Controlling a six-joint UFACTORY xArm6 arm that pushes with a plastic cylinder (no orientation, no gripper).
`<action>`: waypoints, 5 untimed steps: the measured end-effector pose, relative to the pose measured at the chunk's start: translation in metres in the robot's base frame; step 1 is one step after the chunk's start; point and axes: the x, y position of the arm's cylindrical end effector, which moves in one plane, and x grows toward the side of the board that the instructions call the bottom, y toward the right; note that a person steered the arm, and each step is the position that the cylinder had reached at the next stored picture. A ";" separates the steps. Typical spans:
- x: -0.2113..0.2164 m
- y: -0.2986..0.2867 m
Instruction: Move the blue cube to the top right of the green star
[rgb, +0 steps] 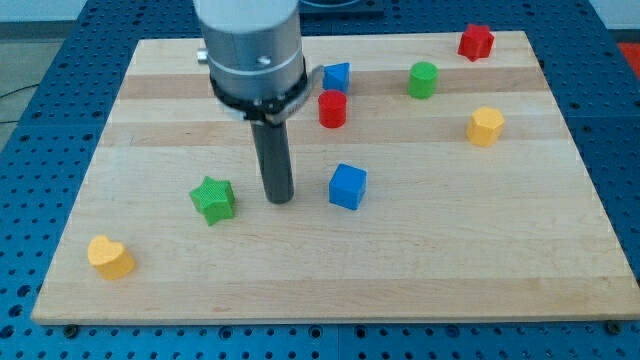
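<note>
A blue cube (348, 186) lies near the board's middle. A green star (214, 198) lies to its left, toward the view's left. My tip (279, 199) rests on the board between them, closer to the green star than to the blue cube, touching neither. The dark rod rises from the tip to the grey arm body at the view's top.
A second blue block (337, 76) and a red cylinder (332, 109) sit behind the rod. A green cylinder (423, 79), a red block (476, 42) and a yellow block (485, 126) are at the view's right. A yellow heart (110, 257) is bottom left. Wooden board (450, 260).
</note>
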 end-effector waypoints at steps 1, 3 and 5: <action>0.005 -0.050; -0.027 -0.045; 0.033 0.035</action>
